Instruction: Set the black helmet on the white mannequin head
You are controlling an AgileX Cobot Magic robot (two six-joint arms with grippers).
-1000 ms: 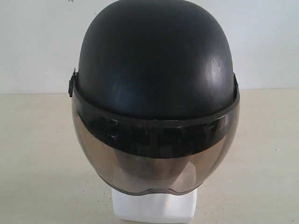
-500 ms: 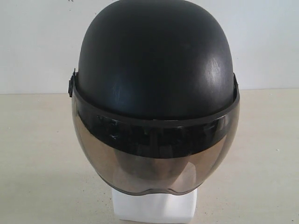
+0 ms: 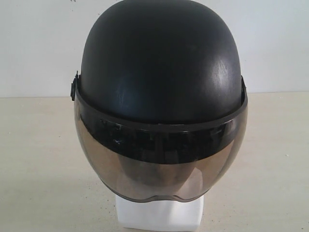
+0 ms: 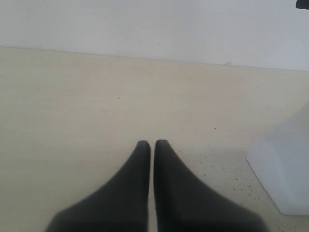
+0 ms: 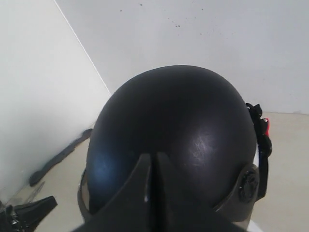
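The black helmet point(image 3: 161, 63) sits on the white mannequin head, whose blocky neck base point(image 3: 159, 215) shows below the smoky visor point(image 3: 161, 164). The face is hidden behind the visor. Neither gripper appears in the exterior view. In the left wrist view my left gripper point(image 4: 152, 144) is shut, empty, low over the table, with the white base point(image 4: 285, 169) off to one side. In the right wrist view my right gripper point(image 5: 153, 157) is shut, its fingers together in front of the helmet's shell point(image 5: 178, 125); touching or apart I cannot tell.
The beige table point(image 3: 38, 159) runs back to a white wall point(image 3: 38, 43). A strap with a red clip point(image 5: 263, 130) hangs at the helmet's side. A dark strip point(image 5: 58, 157) lies along the wall's foot, and a black part point(image 5: 26, 212) shows nearby.
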